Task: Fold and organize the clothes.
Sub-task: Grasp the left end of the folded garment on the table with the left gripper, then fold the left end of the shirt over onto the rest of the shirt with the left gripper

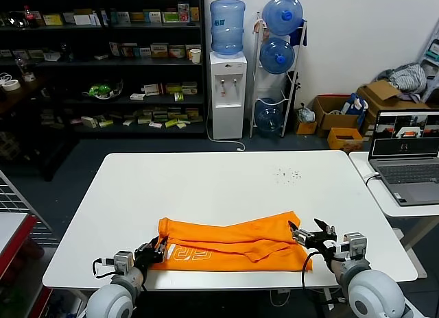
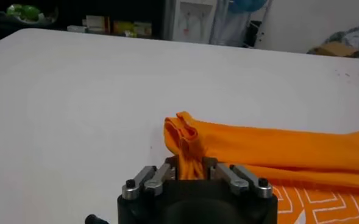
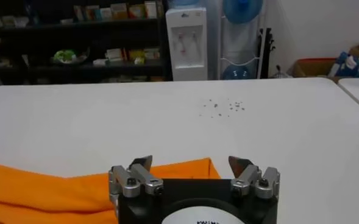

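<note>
While white table point(image 1: 226, 188) is carrying everything, orange T-shirt point(image 1: 230, 244) is lying folded along near edge, white lettering point(image 1: 188, 255) facing up. Left gripper point(image 1: 156, 253) is sitting at shirt's left end — jaws pinching bunched fabric there. Right gripper point(image 1: 310, 234) is hovering at shirt's right end — jaws standing wide apart, gripping nothing.

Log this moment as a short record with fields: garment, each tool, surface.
garment: orange T-shirt, partly folded into a long band, lying flat near the table's front edge
left tool: closed on the bunched end of the shirt
right tool: open, at the shirt's other end, nothing between its fingers
surface: white table
nearby: laptop on a side table to the right
</note>
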Robot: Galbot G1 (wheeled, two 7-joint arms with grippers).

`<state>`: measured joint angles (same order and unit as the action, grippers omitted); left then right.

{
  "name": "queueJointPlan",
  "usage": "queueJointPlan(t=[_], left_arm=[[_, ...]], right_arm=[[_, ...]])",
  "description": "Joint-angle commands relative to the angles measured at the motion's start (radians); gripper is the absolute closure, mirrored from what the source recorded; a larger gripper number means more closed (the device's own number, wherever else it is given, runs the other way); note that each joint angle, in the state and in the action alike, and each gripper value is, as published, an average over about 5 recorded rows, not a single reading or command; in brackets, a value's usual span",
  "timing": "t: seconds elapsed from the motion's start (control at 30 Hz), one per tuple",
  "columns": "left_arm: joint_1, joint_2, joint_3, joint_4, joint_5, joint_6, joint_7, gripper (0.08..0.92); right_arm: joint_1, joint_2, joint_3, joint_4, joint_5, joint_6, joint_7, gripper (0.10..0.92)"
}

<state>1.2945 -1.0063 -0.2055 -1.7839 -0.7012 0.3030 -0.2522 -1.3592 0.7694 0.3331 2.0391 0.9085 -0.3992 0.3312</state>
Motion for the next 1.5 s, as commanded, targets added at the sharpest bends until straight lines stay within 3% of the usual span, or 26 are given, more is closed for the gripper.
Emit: queueJointPlan(t=[0.03, 0.2, 0.5, 0.67, 0.83, 1.0, 1.3, 1.5], left_arm=[[0.015, -0.010, -0.018, -0.033, 0.003, -0.006, -0.021, 0.744], [0.063, -0.015, -0.120, -0.111, 0.015, -0.005, -0.038, 0.862], [0.219, 0.054, -0.443, -0.199, 0.002, -0.007, -0.014, 0.873], [0.282, 0.132, -0.594, -0.158, 0.061, -0.029, 0.012, 0.873], [0.327, 0.205, -0.655, -0.104, 0.153, -0.079, 0.027, 0.873], [0.322, 0.204, -0.621, -0.120, 0.162, -0.085, 0.025, 0.873], [0.225, 0.042, -0.304, -0.305, -0.091, 0.032, -0.063, 0.873], [0.097, -0.036, -0.115, -0.285, -0.247, 0.075, -0.127, 0.873]], right_arm=[[-0.001, 0.002, 0.000, -0.002, -0.004, 0.000, 0.000, 0.203], [0.004, 0.012, -0.003, -0.010, -0.014, 0.002, -0.002, 0.203], [0.027, 0.030, -0.032, -0.026, -0.031, 0.004, -0.004, 0.203], [0.041, 0.044, -0.051, -0.030, -0.038, 0.006, -0.005, 0.203], [0.047, 0.057, -0.068, -0.035, -0.050, 0.008, -0.005, 0.203], [0.047, 0.065, -0.074, -0.037, -0.058, 0.007, -0.005, 0.203], [0.036, 0.075, -0.072, -0.034, -0.067, -0.007, 0.009, 0.203], [0.026, 0.084, -0.067, -0.028, -0.069, -0.017, 0.022, 0.203]])
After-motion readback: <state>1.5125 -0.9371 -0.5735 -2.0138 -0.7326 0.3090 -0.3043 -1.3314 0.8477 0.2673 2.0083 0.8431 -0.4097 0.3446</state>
